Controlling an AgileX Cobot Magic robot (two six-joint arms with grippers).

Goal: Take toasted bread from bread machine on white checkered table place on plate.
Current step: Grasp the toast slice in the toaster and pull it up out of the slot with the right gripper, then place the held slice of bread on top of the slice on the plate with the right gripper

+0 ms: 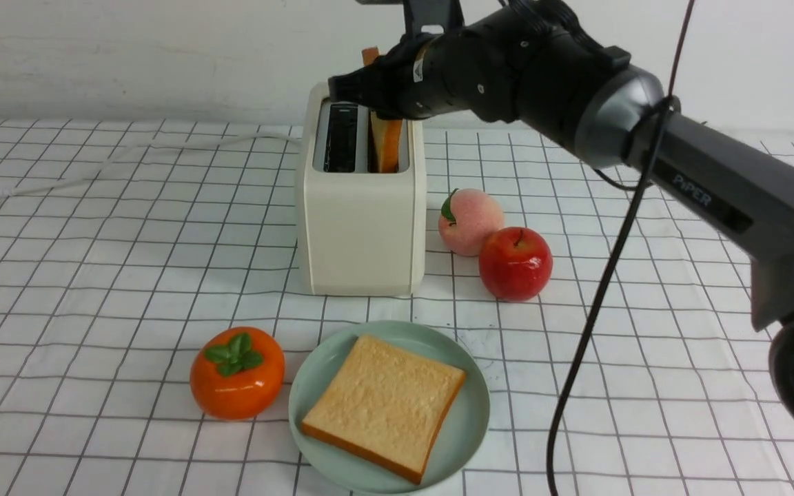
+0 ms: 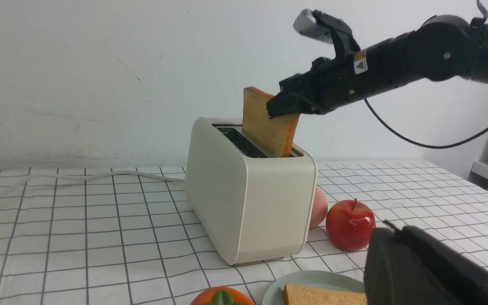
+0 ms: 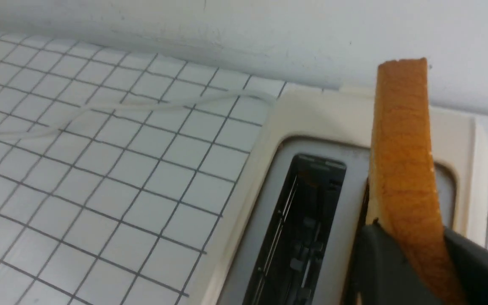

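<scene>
- Front view: a cream bread machine [image 1: 362,227] stands on the white checkered table [image 1: 94,275], its white cord [image 1: 163,148] trailing off to the left.
- An upright toast slice [image 1: 389,141] stands in the right-hand slot and rises above the top. The left-hand slot is empty.
- The right gripper [image 1: 355,86] reaches in from the right and is level with the top of that slice.
- In front of the bread machine, a mint-green plate [image 1: 473,413] holds a flat toast slice [image 1: 383,406].
- An orange persimmon [image 1: 236,372] sits just left of the plate. A peach [image 1: 469,222] and a red apple [image 1: 515,263] touch each other to the right of the bread machine.
- Left wrist view: the right gripper [image 2: 284,106] pinches the upper corner of the upright toast slice [image 2: 269,127], whose lower part is inside the bread machine [image 2: 248,203].
- The apple [image 2: 350,224] and the plate [image 2: 307,281] lie nearer the camera. The left gripper [image 2: 417,267] is a dark shape at the corner, with its jaws together.
- Right wrist view: the right gripper [image 3: 411,231] has a dark finger [image 3: 379,262] pressed against each face of the upright toast slice [image 3: 403,148], clamping it. The bread machine [image 3: 311,123] is below.
</scene>
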